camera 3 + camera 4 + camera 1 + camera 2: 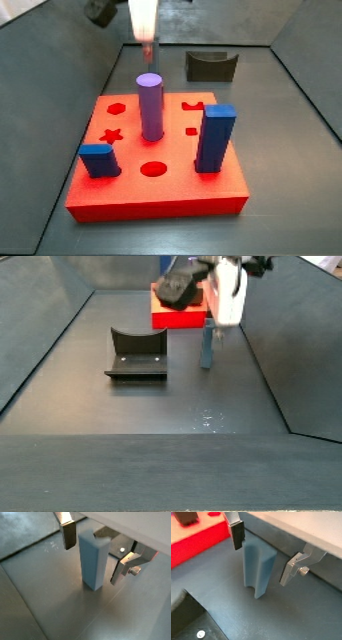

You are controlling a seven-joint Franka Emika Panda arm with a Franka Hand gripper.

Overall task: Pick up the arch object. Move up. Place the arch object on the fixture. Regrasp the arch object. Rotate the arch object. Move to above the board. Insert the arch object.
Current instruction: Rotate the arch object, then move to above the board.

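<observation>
The gripper (97, 551) hangs with its fingers (67, 534) spread wide either side of the arch object (92, 559) — upright on the floor beside the board (194, 539), untouched — apparently poised for the pick-up.

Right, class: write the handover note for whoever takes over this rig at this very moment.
Gripper: open, its silver-plate fingers either side of the slim pale grey-blue arch object, not visibly clamping it.
Arch object: standing upright on the dark floor beside the thick red board.
Dark fixture with the U-shaped notch: empty.
Board: holds a purple cylinder and two blue square pegs; its arch-shaped hole is free.
Done: nothing evident beyond the approach.
Left: grasp, lift, place on fixture, regrasp, rotate, move above board, insert.
</observation>
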